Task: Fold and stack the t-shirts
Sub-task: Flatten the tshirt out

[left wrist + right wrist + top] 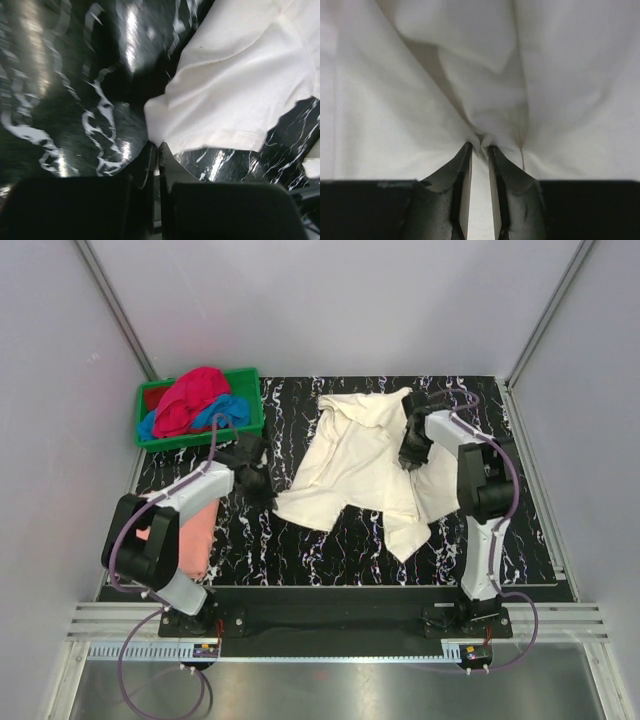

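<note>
Item: large cream cloth t-shirt (pixel 350 465), crumpled mid black marbled table (pixel 300 540). L gripper (pixel 157 150) jaws pressed together at hem corner; R gripper (pixel 479 146) jaws pinched cloth pucker. Step: grasp. Next, prob.: lift, spread flat.

Edges crop the cream t-shirt (pixel 410 90), and the left arm (pixel 185 495) half-covers the salmon-pink t-shirt (pixel 197 535).

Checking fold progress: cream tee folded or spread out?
Spread, not folded: the cream t-shirt lies open and rumpled across the table, its outline irregular, with no neat folded layers.
</note>
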